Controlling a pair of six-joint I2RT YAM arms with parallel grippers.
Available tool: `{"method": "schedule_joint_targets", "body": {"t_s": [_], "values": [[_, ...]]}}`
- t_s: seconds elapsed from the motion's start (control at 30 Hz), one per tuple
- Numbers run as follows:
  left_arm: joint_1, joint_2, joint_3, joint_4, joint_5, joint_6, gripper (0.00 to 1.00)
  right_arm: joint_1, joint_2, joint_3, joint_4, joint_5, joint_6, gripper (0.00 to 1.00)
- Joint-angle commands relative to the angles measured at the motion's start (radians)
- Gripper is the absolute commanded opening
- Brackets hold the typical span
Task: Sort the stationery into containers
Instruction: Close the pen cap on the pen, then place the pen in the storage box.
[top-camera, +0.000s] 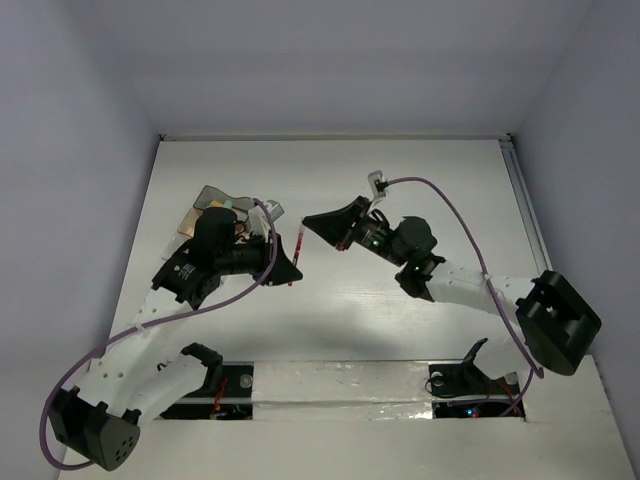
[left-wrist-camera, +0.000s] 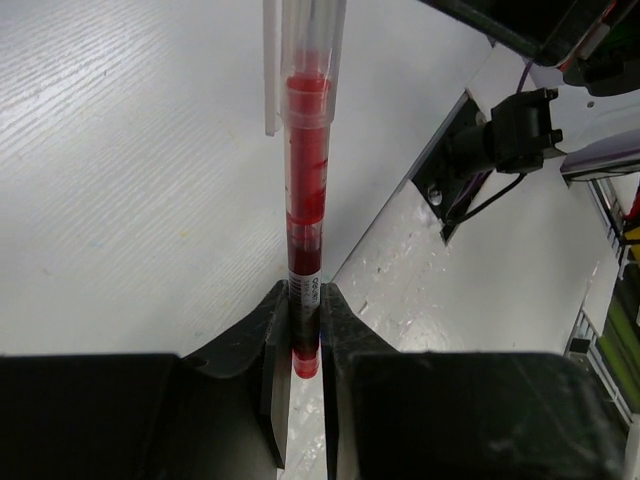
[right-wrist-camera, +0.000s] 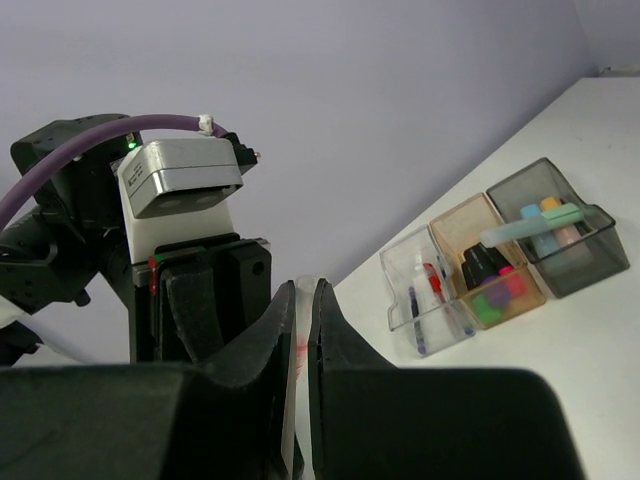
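A red pen (left-wrist-camera: 305, 200) with a clear cap is held between both grippers above the table; it also shows in the top view (top-camera: 297, 255). My left gripper (left-wrist-camera: 305, 305) is shut on the pen's red back end. My right gripper (right-wrist-camera: 304, 295) is shut on the pen's clear cap end (right-wrist-camera: 304, 330). In the top view the left gripper (top-camera: 293, 274) and the right gripper (top-camera: 307, 222) meet at the pen. The containers are three joined compartments: a clear one (right-wrist-camera: 400, 300) with pens, a tan one (right-wrist-camera: 455, 225) with small coloured pieces, and a grey one (right-wrist-camera: 590, 255) with highlighters. In the top view the containers (top-camera: 210, 200) lie partly hidden behind the left arm.
A purple cable (top-camera: 450, 200) loops over the right arm. The white wall (top-camera: 330, 60) stands at the back of the table. The arm bases and a taped strip (top-camera: 340, 385) lie along the near edge.
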Motion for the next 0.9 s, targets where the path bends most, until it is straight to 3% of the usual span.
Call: {"method": "schedule_joint_targets", "body": {"t_s": [0.0,0.5,0.73,0.87], "values": [[0.037,-0.02,0.201,0.485,-0.154,0.01,0.0,0.138,0.103,-0.106,-0.282,-0.489,0.038,0.0],[0.037,0.0,0.238,0.485,-0.222,0.058,0.0,0.233,0.134,-0.032,-0.457,-0.593,-0.069,0.0],[0.037,-0.008,0.273,0.463,-0.236,0.078,0.0,0.213,0.082,-0.006,-0.629,-0.494,-0.169,0.0],[0.037,-0.037,0.249,0.468,-0.23,0.075,0.0,0.169,-0.01,-0.049,-0.633,-0.489,-0.16,0.0]]}}
